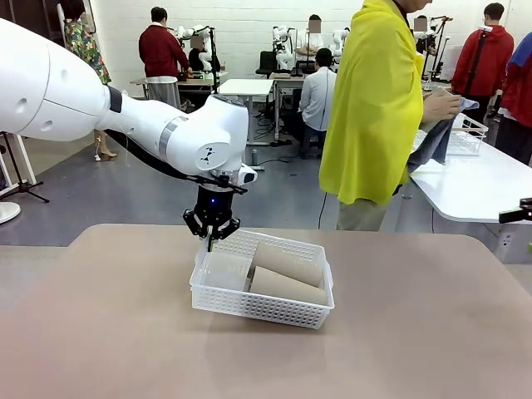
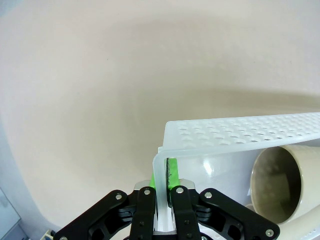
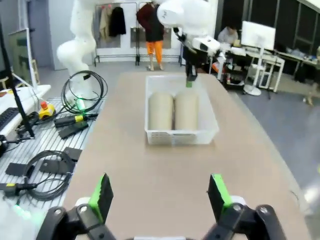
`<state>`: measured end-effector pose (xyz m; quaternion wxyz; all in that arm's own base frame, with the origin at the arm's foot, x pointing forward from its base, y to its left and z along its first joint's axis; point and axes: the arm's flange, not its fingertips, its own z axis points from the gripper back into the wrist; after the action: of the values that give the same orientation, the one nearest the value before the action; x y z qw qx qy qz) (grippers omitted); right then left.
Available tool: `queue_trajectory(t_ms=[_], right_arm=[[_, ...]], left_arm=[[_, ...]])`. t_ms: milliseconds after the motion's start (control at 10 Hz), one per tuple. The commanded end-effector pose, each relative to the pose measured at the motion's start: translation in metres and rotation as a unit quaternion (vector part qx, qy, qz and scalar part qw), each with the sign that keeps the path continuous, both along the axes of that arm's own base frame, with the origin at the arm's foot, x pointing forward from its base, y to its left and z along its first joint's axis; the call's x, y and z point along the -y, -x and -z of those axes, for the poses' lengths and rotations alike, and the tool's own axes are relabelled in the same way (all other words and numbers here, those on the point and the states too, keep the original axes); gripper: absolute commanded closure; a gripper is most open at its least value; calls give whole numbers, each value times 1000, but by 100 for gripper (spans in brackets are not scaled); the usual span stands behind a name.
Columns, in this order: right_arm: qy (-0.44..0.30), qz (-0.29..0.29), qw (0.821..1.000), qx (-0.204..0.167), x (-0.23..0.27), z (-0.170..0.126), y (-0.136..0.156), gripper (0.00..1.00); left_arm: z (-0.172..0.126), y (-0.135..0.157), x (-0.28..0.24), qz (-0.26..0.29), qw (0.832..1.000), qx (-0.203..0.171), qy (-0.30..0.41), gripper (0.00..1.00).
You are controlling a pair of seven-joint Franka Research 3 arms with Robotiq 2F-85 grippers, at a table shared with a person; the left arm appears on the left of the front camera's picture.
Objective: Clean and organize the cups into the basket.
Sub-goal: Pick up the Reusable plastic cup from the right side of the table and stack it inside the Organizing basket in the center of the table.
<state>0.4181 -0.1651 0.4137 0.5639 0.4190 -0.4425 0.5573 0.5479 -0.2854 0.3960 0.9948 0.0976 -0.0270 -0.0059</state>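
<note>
the left gripper (image 1: 211, 235) has its jaws pinched shut on the end rim of the shallow white lattice-sided plastic basket (image 1: 264, 311), two tan-brown tapered cups (image 1: 287, 266) lying inside with mouths toward it, while the right gripper (image 3: 162, 195) gapes wide, well apart.

The basket (image 1: 264, 309) is white plastic, smooth and faintly translucent, with perforated walls. The cups (image 1: 287, 264) look matt tan, and one shows a dull, slightly mottled inside. The tabletop (image 1: 125, 332) is smooth matt beige. The left gripper (image 2: 163, 175) has satin black links, bright metal pins and green pads (image 2: 173, 172). The arm (image 1: 191, 137) wears a glossy white shell.
</note>
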Motion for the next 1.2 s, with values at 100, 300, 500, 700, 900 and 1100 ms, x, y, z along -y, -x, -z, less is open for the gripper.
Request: queue_trajectory(t_ms=[100,300,500,700,900,1100], right_arm=[[-44,39,998,13,35,3,4,0],[-11,16,1000,-5,18,5,3,0],[-11,16,1000,-5,18,5,3,0],[-11,16,1000,-5,18,5,3,0],[-11,16,1000,-5,18,5,3,0],[-11,16,1000,-5,18,5,3,0]], left_arm=[[1,2,-2,1,1000,1,2,100],[1,2,-2,1,1000,1,2,100],[1,2,-2,1,1000,1,2,100],[1,2,-2,1,1000,1,2,100],[1,2,-2,1,1000,1,2,100],[1,2,-2,1,1000,1,2,100]])
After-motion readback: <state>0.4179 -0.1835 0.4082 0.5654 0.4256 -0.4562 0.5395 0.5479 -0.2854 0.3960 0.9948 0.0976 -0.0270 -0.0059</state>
